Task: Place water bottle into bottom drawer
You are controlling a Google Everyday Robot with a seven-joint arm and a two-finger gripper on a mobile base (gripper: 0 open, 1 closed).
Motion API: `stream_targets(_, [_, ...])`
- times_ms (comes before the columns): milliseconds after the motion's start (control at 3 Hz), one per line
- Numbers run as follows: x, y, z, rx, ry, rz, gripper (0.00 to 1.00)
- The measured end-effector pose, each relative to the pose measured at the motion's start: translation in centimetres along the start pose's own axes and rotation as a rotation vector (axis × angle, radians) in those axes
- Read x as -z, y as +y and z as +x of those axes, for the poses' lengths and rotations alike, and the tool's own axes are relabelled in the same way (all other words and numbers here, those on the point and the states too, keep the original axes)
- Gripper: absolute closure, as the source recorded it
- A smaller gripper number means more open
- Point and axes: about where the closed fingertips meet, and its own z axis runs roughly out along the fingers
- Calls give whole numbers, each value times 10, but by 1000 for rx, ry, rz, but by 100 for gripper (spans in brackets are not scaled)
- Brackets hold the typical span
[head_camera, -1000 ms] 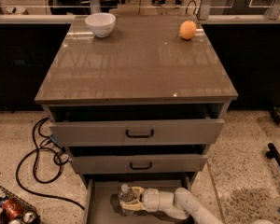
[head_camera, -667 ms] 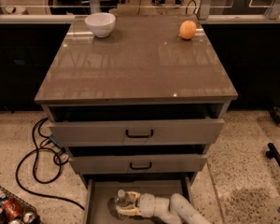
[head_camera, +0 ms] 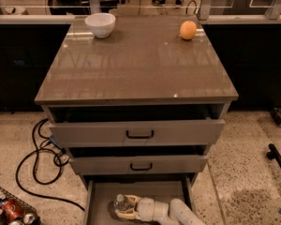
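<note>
The bottom drawer of the grey cabinet is pulled open at the bottom of the view, showing a flat grey floor. The water bottle, clear with a white cap, is inside the drawer near its left middle. My gripper reaches in from the lower right on a white arm and is closed around the bottle just above the drawer floor. The bottle's lower part is hidden by the fingers.
The two upper drawers with black handles stand partly open above. A white bowl and an orange sit on the cabinet top. A black cable lies on the floor at left. A wire basket with a red can is at bottom left.
My gripper has moved left and slightly down inside the bottom drawer, carrying the bottle with it.
</note>
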Motion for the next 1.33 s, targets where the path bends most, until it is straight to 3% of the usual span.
stream_targets(667, [-2,-20,4,61,67,-15,100])
stream_targets(1333, [-14,-32,27,47,31,-34,100])
